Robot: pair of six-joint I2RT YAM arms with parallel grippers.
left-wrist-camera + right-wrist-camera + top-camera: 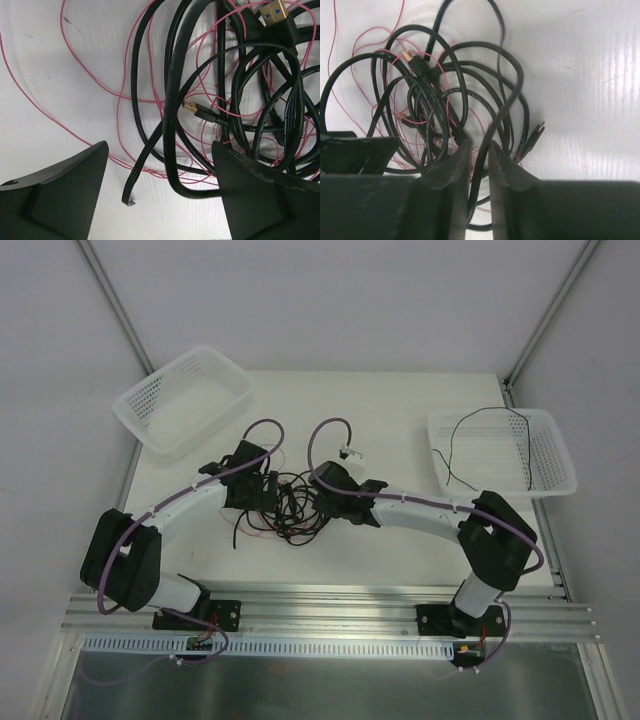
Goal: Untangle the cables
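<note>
Pinching one black cable (519, 82), right hand (479, 146) faces splayed left hand (159, 147).

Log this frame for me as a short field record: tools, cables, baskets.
left tool: open, over the cable tangle, holding nothing
right tool: shut on a black cable that runs out of the tangle
cable tangle: black cables and thin red wire interlaced, mid-table between the two arms
left basket: no cable inside
right basket: one thin black cable inside
task state: tangle not yet separated
</note>
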